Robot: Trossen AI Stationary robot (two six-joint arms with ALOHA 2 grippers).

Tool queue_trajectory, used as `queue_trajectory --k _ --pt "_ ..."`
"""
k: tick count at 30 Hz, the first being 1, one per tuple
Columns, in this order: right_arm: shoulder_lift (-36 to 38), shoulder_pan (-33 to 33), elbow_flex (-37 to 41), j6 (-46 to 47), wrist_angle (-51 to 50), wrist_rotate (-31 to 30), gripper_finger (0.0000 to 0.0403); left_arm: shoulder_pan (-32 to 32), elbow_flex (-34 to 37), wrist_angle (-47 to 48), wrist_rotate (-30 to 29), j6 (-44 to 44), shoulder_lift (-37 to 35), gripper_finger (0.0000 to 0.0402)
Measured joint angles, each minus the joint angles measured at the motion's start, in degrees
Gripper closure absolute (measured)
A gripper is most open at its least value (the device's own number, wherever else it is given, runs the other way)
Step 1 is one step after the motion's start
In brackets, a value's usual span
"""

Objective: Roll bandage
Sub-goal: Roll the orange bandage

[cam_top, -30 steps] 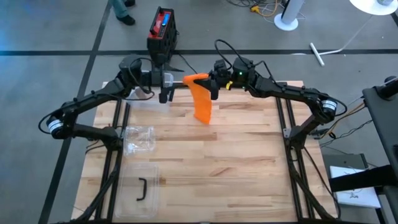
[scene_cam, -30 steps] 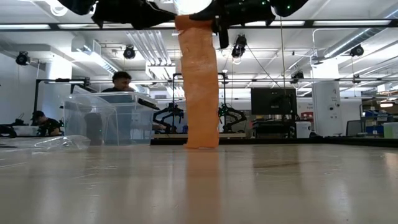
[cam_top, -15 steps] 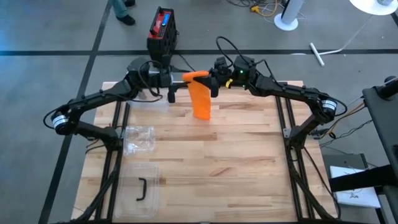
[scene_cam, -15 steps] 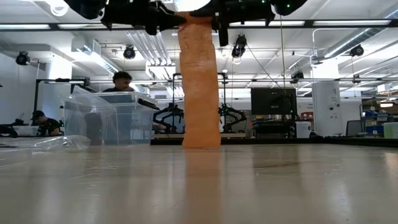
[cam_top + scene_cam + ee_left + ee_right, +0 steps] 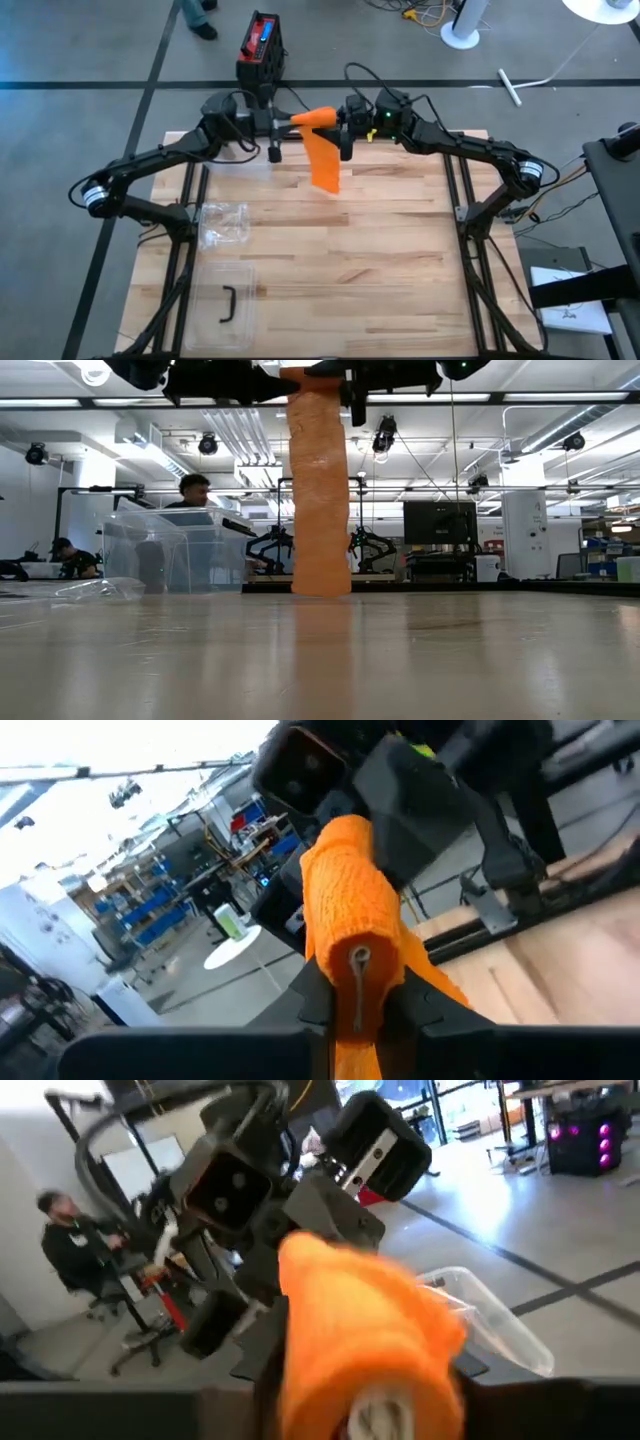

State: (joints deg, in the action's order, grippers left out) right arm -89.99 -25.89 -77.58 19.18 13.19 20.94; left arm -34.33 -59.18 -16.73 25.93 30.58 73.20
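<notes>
Orange bandage of matt, coarsely woven cloth; pale wooden plank table, smooth; clear glossy plastic container at seven o'clock.

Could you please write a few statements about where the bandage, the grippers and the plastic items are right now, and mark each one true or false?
1. The orange bandage is held up between the left gripper and the right gripper. True.
2. The bandage's loose tail hangs down to the table. True.
3. The bandage lies flat on the table. False: its rolled end is held in the air.
4. The left gripper is clamped on the roll. True.
5. The clear plastic lid sits under the right arm. False: it lies at the left arm's side, near the crumpled plastic bag.
</notes>
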Motion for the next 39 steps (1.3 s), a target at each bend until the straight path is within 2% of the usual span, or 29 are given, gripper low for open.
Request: queue_trajectory --k 5,8,14,19,22,26,32,39 --pt "0.87 0.0 0.11 -14.78 -4.0 0.01 0.0196 -0.74 -0.24 -0.98 -0.06 -6.89 -1.68 0.0367" --pt "1.45 0.25 0.07 -23.81 -3.77 -0.08 0.0167 -0.98 -0.26 2.22 -0.07 -7.79 -2.65 0.0372" --pt "3.47 1.96 0.11 -43.1 -4.05 -9.62 0.0125 -1.2 -0.26 7.8 0.07 -10.08 -3.31 0.0366" --pt "4.13 2.78 0.07 -50.81 -4.12 -10.49 0.0103 -1.2 -0.24 8.19 0.09 -10.18 -3.29 0.0365" --pt "3.5 3.17 0.07 -53.01 -4.54 -10.44 0.0102 -1.2 -0.24 8.22 1.02 -10.18 -3.29 0.0368" --pt "2.75 3.58 0.08 -57.16 -4.93 -10.41 0.0114 -1.17 -0.24 8.21 5.5 -10.74 -2.92 0.0364" --pt "2.72 4.3 0.09 -61.46 -5.14 -10.25 0.0141 -1.14 -0.22 8.24 5.91 -12.27 -1.86 0.0365" --pt "2.72 4.28 0.09 -61.8 -5.6 -9.85 0.017 -1.14 -0.2 8.18 6.1 -12.69 -0.98 0.0363"
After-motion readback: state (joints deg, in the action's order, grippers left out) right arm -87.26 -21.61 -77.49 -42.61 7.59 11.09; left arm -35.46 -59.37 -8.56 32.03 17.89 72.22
